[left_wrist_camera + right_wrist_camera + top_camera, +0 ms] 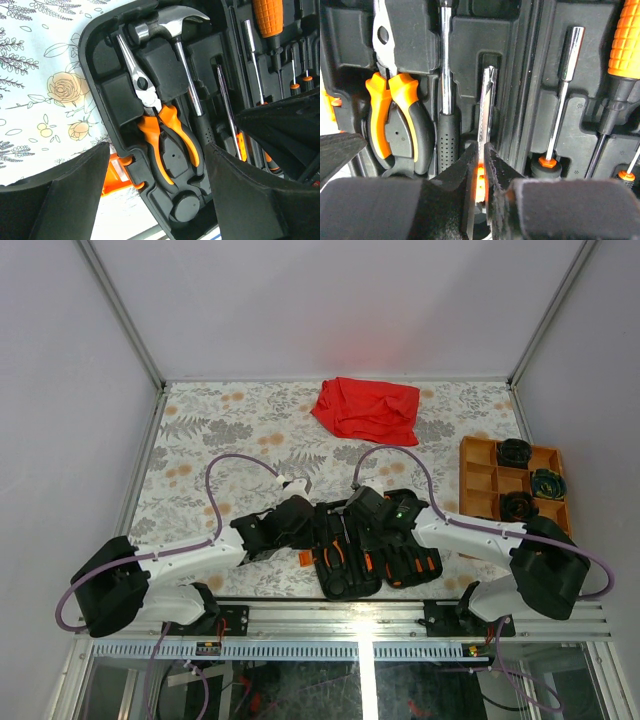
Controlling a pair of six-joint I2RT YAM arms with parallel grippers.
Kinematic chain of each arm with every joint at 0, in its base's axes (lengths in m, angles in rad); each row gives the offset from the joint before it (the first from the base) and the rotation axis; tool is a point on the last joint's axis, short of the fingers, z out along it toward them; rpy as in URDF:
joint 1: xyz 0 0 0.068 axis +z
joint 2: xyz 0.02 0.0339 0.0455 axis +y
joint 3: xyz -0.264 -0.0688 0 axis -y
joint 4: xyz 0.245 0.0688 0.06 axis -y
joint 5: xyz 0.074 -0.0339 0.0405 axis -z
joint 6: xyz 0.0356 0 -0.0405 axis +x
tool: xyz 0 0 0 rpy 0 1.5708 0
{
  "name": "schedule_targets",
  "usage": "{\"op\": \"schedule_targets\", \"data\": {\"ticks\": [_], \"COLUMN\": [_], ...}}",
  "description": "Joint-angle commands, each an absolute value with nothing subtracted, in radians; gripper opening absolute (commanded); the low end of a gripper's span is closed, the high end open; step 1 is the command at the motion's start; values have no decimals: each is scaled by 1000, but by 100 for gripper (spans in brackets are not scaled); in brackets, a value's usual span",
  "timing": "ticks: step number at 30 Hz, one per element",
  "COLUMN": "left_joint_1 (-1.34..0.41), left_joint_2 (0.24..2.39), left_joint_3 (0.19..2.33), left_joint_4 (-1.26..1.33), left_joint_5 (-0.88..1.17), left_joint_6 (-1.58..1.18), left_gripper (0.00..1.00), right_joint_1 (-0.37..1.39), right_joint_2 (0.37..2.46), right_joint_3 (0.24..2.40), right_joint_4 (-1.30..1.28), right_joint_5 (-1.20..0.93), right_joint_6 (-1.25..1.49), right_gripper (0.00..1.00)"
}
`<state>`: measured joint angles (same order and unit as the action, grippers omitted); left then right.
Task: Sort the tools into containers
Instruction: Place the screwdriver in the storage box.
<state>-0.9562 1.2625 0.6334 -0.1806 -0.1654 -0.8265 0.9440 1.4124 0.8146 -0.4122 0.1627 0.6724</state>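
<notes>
floral tabletop (200, 440); moulded black case (112, 87); right gripper (481, 151) is shut just above flat steel tool (489, 100); left gripper (156, 148) gapes wide.

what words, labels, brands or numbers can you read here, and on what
None readable. The black case, pliers, hammer and flat steel tool show no lettering in the wrist views; the orange tray is too small in the top view to tell.
</notes>
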Motion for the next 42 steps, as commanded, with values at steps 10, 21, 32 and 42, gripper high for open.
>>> {"op": "schedule_targets", "data": {"ticks": [10, 21, 32, 42], "left_joint_1": [-961, -962, -962, -963], "left_joint_2": [1250, 1253, 1255, 1255], "left_joint_3": [648, 647, 639, 637], "left_joint_4": [-173, -170, -166, -164], "left_joint_5": [-189, -187, -186, -192], "left_joint_6": [-822, -821, -824, -826], "left_gripper": [75, 75, 75, 75], "right_joint_1": [922, 923, 922, 922], "right_joint_2": [1438, 1464, 1489, 1543], "right_joint_3": [828, 823, 825, 830], "right_joint_4": [-364, -364, -412, -462], "right_joint_5": [146, 145, 151, 146], "right_joint_6": [643, 640, 642, 638], "right_gripper": [15, 14, 7, 0]}}
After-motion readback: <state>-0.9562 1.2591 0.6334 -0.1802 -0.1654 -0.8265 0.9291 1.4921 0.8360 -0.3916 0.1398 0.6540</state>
